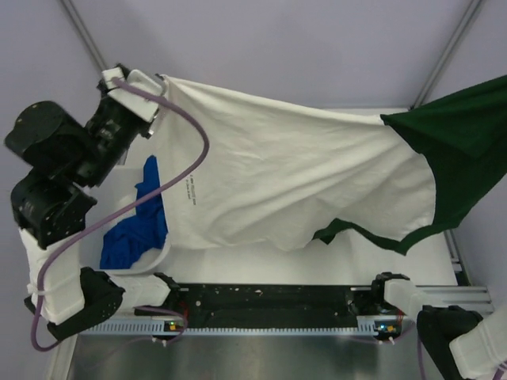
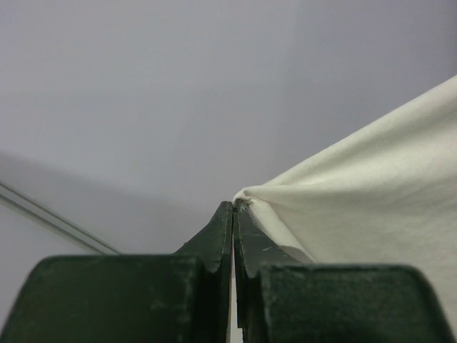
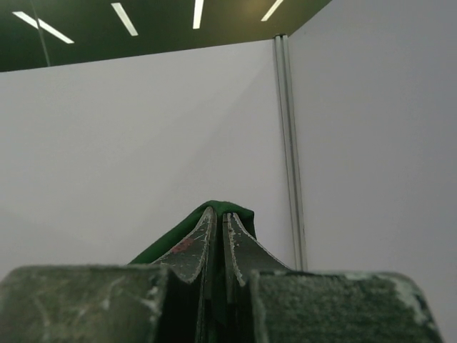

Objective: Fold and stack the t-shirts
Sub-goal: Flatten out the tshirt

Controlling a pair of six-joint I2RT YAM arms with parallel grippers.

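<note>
While fingers [image 2: 214, 246] pinch it, the t-shirt [image 1: 277, 174] hangs.

both end effectors [image 2: 234, 209] [image 3: 218, 212] raised, jaws pinched closed.

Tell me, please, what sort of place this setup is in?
Probably a purpose-built robot test cell inside a larger lab or hall: plain pale partition walls with an aluminium frame post, ceiling strip lights visible above the partitions, and a black mounting rail.
</note>
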